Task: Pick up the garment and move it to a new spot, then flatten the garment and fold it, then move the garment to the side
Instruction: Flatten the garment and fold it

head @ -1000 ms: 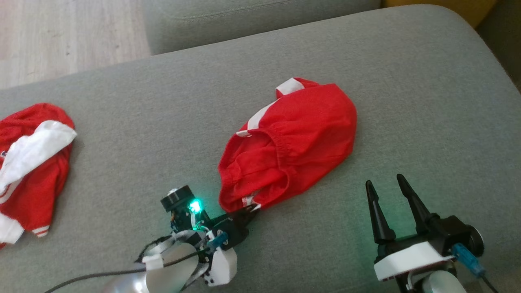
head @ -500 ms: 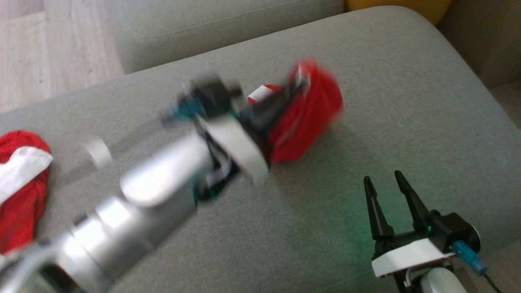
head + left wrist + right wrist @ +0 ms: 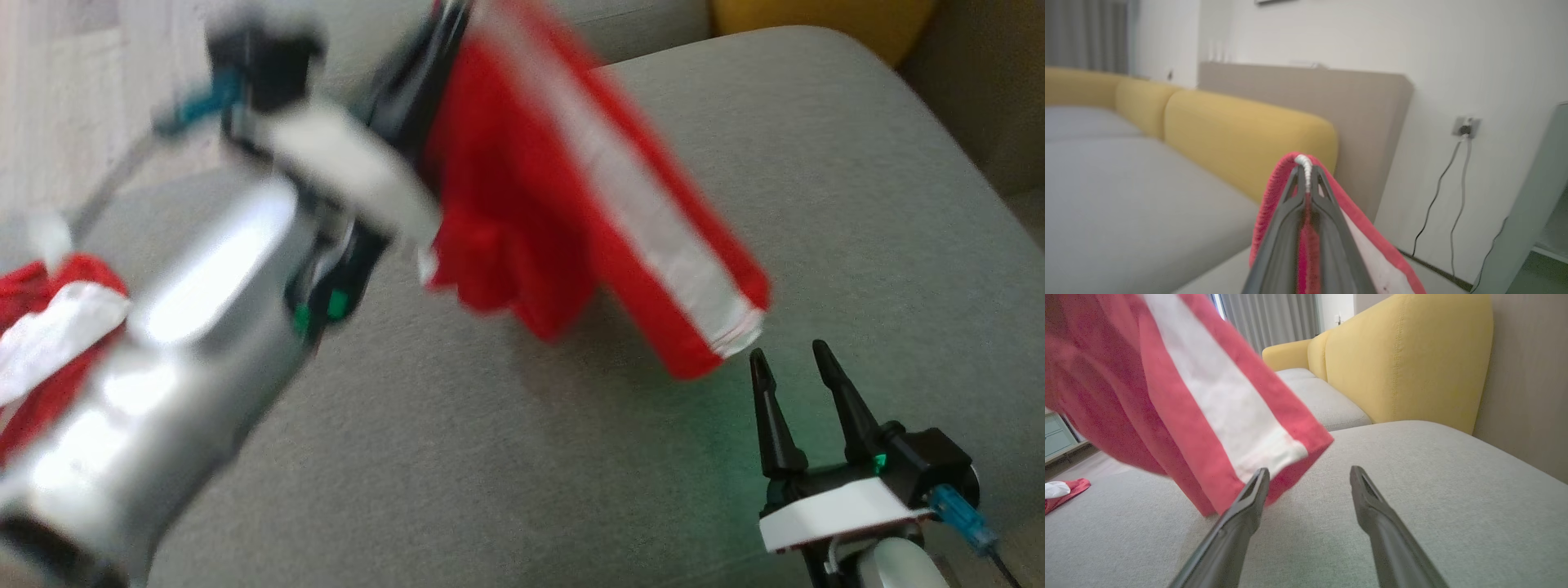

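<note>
Above the grey sofa cushion (image 3: pixel 857 180), the left tool (image 3: pixel 1305 179) is pinched tight on an edge of the red shorts (image 3: pixel 522 188), which hang over it with their white side stripe showing. Low over the cushion's near edge, the right tool (image 3: pixel 796 359) stands with its fingers parted, holding nothing.

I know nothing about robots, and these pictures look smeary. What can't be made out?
Head view: motion blur smears the left forearm and red garment; folds unreadable.
Head view: the red-and-white cloth is cut by the left edge and partly behind that forearm.
Left wrist view: the left gripper hides much of the garment.
Right wrist view: the top edge cuts off the garment.
</note>
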